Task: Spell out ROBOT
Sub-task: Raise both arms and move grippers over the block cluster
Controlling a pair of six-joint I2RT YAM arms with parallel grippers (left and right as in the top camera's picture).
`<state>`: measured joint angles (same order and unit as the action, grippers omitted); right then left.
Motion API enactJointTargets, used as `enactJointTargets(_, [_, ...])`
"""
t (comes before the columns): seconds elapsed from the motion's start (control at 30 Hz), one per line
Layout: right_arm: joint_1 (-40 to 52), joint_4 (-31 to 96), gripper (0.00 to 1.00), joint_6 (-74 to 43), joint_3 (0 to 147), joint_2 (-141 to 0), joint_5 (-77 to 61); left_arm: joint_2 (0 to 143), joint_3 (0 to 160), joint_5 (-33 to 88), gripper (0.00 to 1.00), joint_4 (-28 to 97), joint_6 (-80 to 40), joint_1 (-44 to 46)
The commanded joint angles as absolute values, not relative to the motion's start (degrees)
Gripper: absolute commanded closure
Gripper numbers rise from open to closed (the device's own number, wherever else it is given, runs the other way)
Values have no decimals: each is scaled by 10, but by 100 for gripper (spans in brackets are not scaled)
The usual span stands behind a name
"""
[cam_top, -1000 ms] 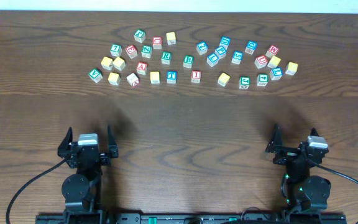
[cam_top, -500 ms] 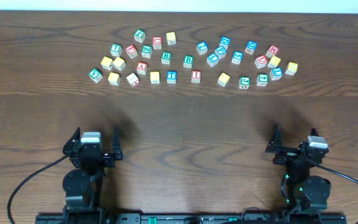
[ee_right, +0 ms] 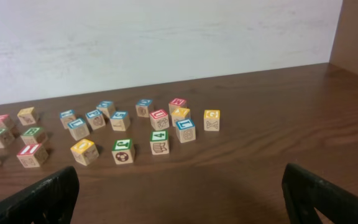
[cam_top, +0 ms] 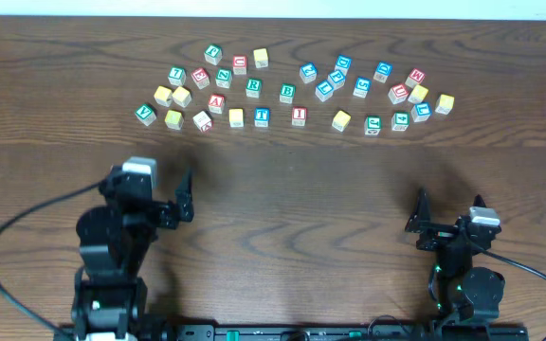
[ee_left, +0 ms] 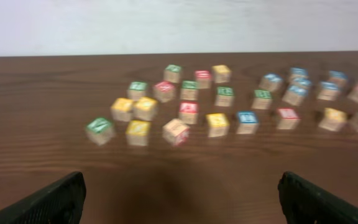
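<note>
Several wooden letter blocks with green, red, blue and yellow faces lie scattered in a band across the far half of the table, around a green B block (cam_top: 287, 93). A green block that reads like R (cam_top: 253, 86) and a blue T block (cam_top: 262, 116) lie near the middle. My left gripper (cam_top: 150, 185) is open and empty, well short of the blocks. My right gripper (cam_top: 453, 213) is open and empty near the front edge. The left wrist view shows the blocks (ee_left: 188, 111), blurred, beyond my open jaws (ee_left: 182, 205). The right wrist view shows blocks (ee_right: 122, 151) beyond open jaws (ee_right: 179, 205).
The dark wooden table (cam_top: 301, 189) ends at a white wall (ee_right: 166, 37) behind the blocks. Black cables (cam_top: 17, 237) loop from both grippers down the arms' outer sides. The right end of the table shows in the right wrist view (ee_right: 353, 74).
My left arm has lifted and moved forward toward the blocks, shifting slightly left at its base. The right arm and the blocks have not moved.
</note>
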<state>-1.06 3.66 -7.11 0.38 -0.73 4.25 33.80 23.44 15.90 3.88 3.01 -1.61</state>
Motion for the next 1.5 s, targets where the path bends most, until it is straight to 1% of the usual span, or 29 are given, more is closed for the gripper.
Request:
enactJointTargets(0.0, [-14, 38, 1, -66, 3, -5, 40, 388, 283, 222, 3, 41, 22, -17])
enactJointTargets(0.13, [-14, 29, 1, -95, 3, -5, 29, 427, 310, 236, 2, 43, 22, -17])
enactJointTargets(0.33, [-14, 7, 1, -102, 3, -6, -37, 452, 335, 237, 3, 45, 20, -17])
enactJointTargets(0.5, [-14, -20, 1, -102, 13, -17, -83, 453, 365, 236, 2, 81, 20, -17])
enactJointTargets(0.63, [-14, -20, 1, -102, 48, -57, -114, 456, 403, 236, 3, 118, 21, -17])
enactJointTargets(0.77, [-14, -12, 1, -102, 112, -137, -128, 465, 442, 236, 3, 155, 21, -17])
enactJointTargets(0.97, [-14, 19, 1, -91, 238, -301, -190, 498, 505, 236, 3, 223, 23, -17])
enactJointTargets(1.1, [-14, 84, 1, -88, 338, -414, -227, 541, 560, 236, 3, 271, 34, -17])
enactJointTargets(1.23, [-14, 156, 1, -46, 431, -509, -280, 592, 618, 236, 2, 324, 56, -17])
enactJointTargets(1.47, [-13, 295, 1, -34, 593, -672, -291, 702, 738, 236, 3, 435, 81, -17])
